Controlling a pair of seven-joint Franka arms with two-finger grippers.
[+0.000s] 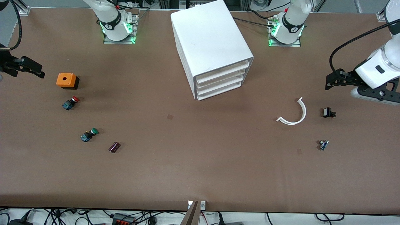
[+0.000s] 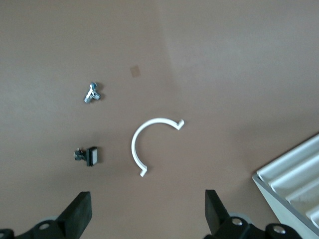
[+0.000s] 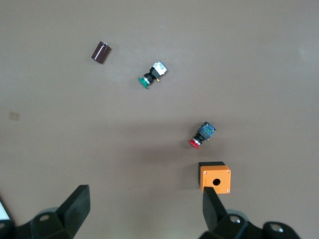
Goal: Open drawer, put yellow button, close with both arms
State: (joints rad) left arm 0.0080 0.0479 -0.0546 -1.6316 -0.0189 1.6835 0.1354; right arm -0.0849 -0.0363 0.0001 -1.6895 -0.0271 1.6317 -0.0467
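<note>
The white cabinet (image 1: 212, 40) stands at the middle of the table near the arms' bases, and its corner shows in the left wrist view (image 2: 294, 179). Its top drawer (image 1: 222, 72) sits flush with the three below it. The yellow button shows in the front and right wrist views. My left gripper (image 1: 332, 82) hangs open and empty at the left arm's end of the table; in its wrist view (image 2: 148, 214) only bare table lies between the fingers. My right gripper (image 1: 37, 70) hangs open and empty at the right arm's end, beside the yellow button; its wrist view (image 3: 144, 211) shows the same.
A red-capped button (image 1: 71, 102), a green-capped button (image 1: 89, 134) and a dark cylinder (image 1: 114, 147) lie near the yellow button. A white curved strip (image 1: 295, 114), a small black part (image 1: 328, 112) and a small metal part (image 1: 323, 144) lie toward the left arm's end.
</note>
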